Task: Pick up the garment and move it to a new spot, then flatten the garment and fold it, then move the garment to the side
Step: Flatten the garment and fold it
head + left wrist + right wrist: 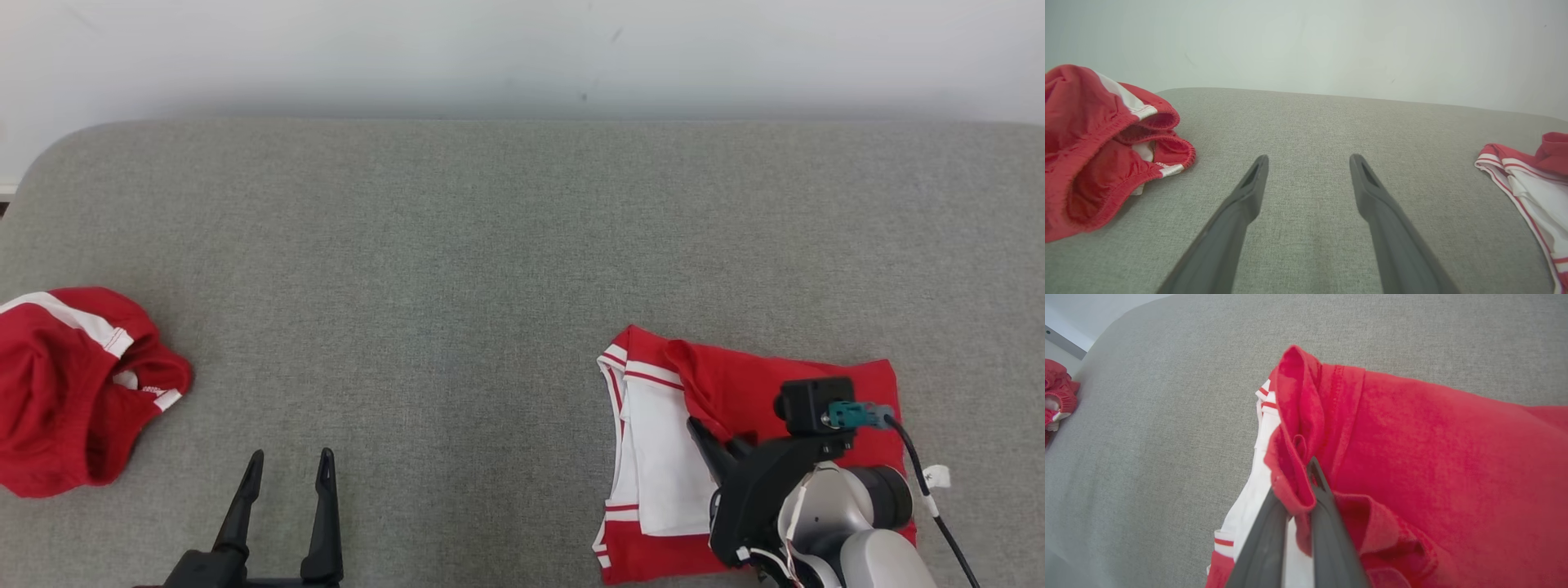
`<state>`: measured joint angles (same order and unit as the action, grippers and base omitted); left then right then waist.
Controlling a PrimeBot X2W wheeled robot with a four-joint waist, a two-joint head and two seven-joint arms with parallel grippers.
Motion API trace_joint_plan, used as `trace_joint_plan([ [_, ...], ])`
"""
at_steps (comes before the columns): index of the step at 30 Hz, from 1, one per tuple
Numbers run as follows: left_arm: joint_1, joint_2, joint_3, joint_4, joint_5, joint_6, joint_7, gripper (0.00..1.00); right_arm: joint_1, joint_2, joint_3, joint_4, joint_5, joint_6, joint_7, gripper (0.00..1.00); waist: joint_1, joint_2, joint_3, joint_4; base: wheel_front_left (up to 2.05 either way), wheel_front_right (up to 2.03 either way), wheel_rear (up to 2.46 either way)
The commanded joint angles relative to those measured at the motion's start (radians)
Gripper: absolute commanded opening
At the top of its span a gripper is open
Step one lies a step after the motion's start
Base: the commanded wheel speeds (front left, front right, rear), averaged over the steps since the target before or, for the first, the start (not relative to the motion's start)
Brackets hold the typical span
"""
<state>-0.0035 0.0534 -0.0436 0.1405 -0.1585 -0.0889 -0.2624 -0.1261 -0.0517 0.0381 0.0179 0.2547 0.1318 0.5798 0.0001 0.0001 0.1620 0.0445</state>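
A folded red and white garment (735,384) lies at the lower right of the grey surface; its white striped edge (1531,183) reaches into the left wrist view's right side. My right gripper (709,437) is shut on a raised red fold of the garment (1290,473), pinched between the two dark fingers (1327,522). At the lower left, my left gripper (290,478) stands open over bare cloth with nothing between its fingers (1249,192).
A second, crumpled red garment with white trim (69,384) lies at the left edge, close to the left gripper, also in the left wrist view (1102,147). The grey padded surface (490,261) runs back to a pale wall. A black cable (931,490) trails from the right wrist.
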Motion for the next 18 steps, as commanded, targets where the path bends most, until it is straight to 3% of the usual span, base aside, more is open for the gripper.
trace_joint_plan([
  [1, -0.007, -0.003, 0.001, 0.004, -0.001, -0.002, -0.003, 1.0, -0.022, 0.003, 0.016, 0.02, 0.004, -0.002, -0.015, 0.0, -0.0001, -0.0001, 0.002, 0.005, 0.0, 0.0, 0.0],
  [2, -0.009, -0.003, 0.0, 0.005, -0.002, -0.003, -0.003, 1.0, -0.028, 0.003, 0.028, 0.034, 0.015, -0.002, -0.02, 0.0, -0.0001, -0.0001, 0.003, 0.007, 0.0, 0.0, 0.0],
  [3, -0.01, -0.003, -0.003, 0.006, -0.002, -0.003, -0.003, 1.0, -0.03, 0.003, 0.04, 0.046, 0.02, -0.002, -0.018, 0.88, -0.0001, -0.0001, 0.003, 0.01, 0.0, 0.0, 0.0],
  [4, -0.011, -0.003, -0.003, 0.007, -0.002, -0.003, -0.003, 1.0, -0.033, 0.003, 0.051, 0.052, 0.036, -0.002, -0.017, 1.0, -0.0001, -0.0001, 0.002, 0.012, 0.0, 0.0, 0.0],
  [11, -0.004, -0.003, 0.006, 0.01, -0.009, -0.002, -0.003, 1.0, -0.041, 0.002, 0.083, -0.034, 0.189, -0.002, -0.035, 1.0, -0.0001, -0.0001, -0.003, 0.009, 0.0, 0.0, 0.0],
  [18, -0.001, -0.004, -0.002, 0.008, -0.016, 0.007, -0.003, 1.0, -0.018, 0.002, -0.05, -0.164, 0.164, -0.002, -0.082, 1.0, -0.0001, -0.0001, -0.009, 0.0, 0.0, 0.0, 0.0],
])
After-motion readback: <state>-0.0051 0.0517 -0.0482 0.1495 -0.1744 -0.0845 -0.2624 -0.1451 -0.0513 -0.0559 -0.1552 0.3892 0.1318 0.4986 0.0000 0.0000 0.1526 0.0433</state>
